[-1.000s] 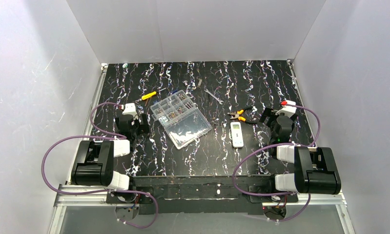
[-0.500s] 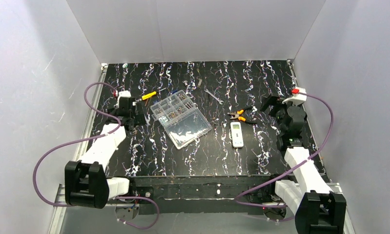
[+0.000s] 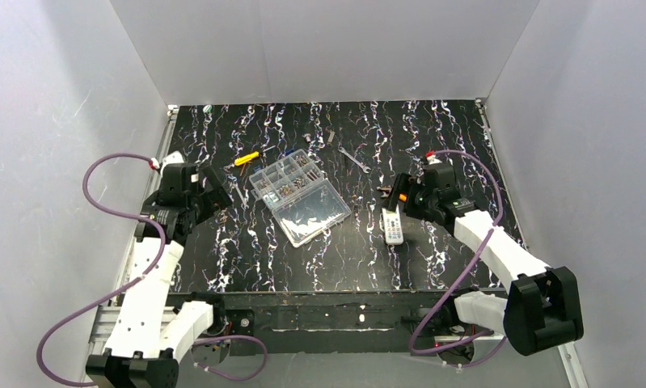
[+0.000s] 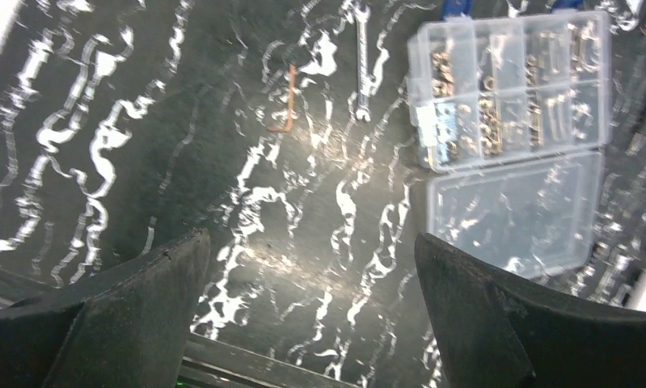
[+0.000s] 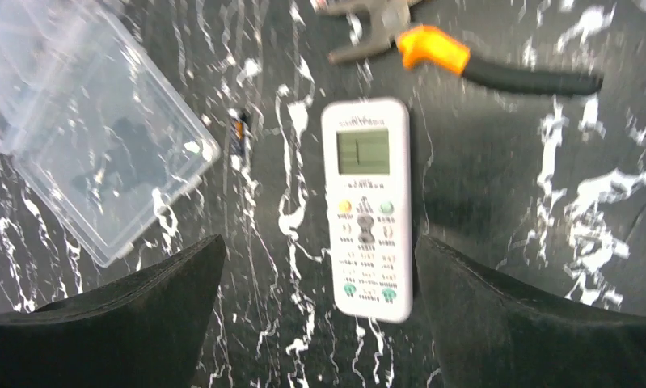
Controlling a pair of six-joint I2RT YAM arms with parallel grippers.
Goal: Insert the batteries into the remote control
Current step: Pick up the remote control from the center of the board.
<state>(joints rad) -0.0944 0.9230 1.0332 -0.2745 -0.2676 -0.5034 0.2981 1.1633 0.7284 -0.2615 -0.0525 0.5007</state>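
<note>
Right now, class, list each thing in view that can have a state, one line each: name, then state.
remote control: lying face up, display and buttons showing, back compartment not visible.
clear compartment box: lid open, laid flat.
pliers: lying flat, open or shut unclear.
left gripper: open, empty.
right gripper: open, empty, above the remote control.

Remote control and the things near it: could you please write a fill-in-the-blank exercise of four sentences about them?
1. The remote control lies with its display facing ____.
2. The handles of the pliers are black and ____.
3. The clear plastic box lies with its lid ____.
4. The right gripper hovers over the remote control and holds ____.
Missing words: up; orange; open; nothing.
</note>
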